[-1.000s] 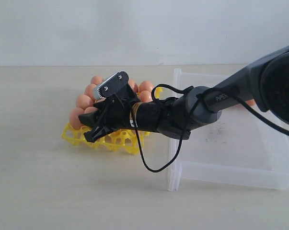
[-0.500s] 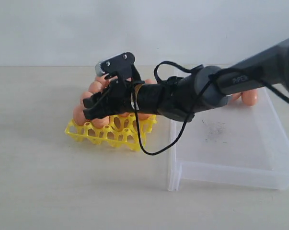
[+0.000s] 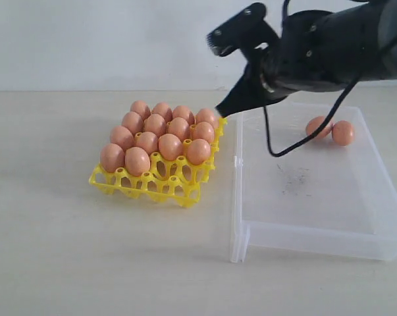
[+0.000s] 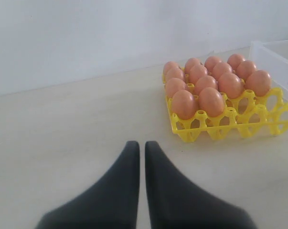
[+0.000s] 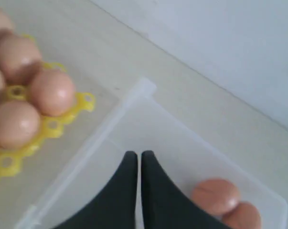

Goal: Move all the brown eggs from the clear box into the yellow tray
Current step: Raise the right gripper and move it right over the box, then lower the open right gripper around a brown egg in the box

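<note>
Exterior view, right arm slanting down, right tool (image 3: 222, 109) closed, empty, near yellow tray (image 3: 145, 189).

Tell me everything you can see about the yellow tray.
The yellow tray is a square, bright plastic lattice, four by four cups with pointed posts, lying flat on the pale table close beside a wall of the clear box. Fourteen brown eggs sit in its cups; the two front-row cups nearest the box stand empty. Nothing else touches it.

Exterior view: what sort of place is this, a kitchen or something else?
Probably a robot lab bench, not a kitchen: a bare table, a blank wall, and the right gripper above a tray of eggs and a box.
</note>
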Controlling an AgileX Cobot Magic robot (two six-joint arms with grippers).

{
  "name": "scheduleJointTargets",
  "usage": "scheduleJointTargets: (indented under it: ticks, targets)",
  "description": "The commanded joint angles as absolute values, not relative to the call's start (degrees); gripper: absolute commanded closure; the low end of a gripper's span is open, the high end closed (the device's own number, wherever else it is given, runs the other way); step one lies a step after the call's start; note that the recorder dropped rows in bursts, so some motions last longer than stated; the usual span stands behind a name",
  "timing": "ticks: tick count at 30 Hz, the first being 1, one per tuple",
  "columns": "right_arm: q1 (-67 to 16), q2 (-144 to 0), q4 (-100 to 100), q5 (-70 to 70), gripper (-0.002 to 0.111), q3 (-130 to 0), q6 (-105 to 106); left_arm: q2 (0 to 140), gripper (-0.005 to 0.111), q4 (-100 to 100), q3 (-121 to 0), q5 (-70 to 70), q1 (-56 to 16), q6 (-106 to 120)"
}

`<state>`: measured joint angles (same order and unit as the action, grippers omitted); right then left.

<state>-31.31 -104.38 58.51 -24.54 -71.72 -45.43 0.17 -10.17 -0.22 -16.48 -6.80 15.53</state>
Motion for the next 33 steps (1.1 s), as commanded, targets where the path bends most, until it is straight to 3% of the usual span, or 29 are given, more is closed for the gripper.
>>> scheduleJointTargets:
  ticks: [1, 4, 8, 12, 17, 20, 25, 27, 33]
  targets:
    - [-21.06, -103.74, 37.54, -23.41, 0.109, -71.85, -30.05, 0.00, 0.103, -10.09, 0.00, -16.26, -7.14, 15.54]
    - [-15.00, -104.34, 17.70, -27.32, 0.109, -74.98, -12.27, 0.00, 0.103, -10.09, 0.00, -16.26, -7.14, 15.54]
    - [-8.98, -108.27, 0.00, -42.45, 0.109, -84.67, 2.36, 0.00, 0.103, -10.09, 0.00, -16.26, -7.14, 15.54]
    - [-7.49, -114.07, -2.33, -52.98, 0.109, -94.03, 2.90, 0.00, 0.103, -10.09, 0.00, -16.26, -7.14, 15.54]
    - [-7.49, -120.53, -1.83, -55.37, 0.108, -101.97, 2.05, 0.00, 0.103, -10.09, 0.00, -16.26, -7.14, 15.54]
    - [-7.49, -123.76, 1.08, -57.10, 0.098, -105.19, 0.91, 0.00, 0.103, -10.09, 0.00, -16.26, -7.14, 15.54]
    - [-7.49, -127.99, 1.65, -56.99, 0.059, -107.43, -1.69, 0.00, 0.103, -10.09, 0.00, -16.26, -7.14, 15.54]
    - [-7.49, -129.27, 1.94, -56.20, 0.048, -107.55, -5.09, 0.00, 0.103, -10.09, 0.00, -16.26, -7.14, 15.54]
    - [-7.49, -131.94, 2.05, -54.22, 0.048, -107.55, -7.67, 0.00, 0.103, -10.09, 0.00, -16.26, -7.14, 15.54]
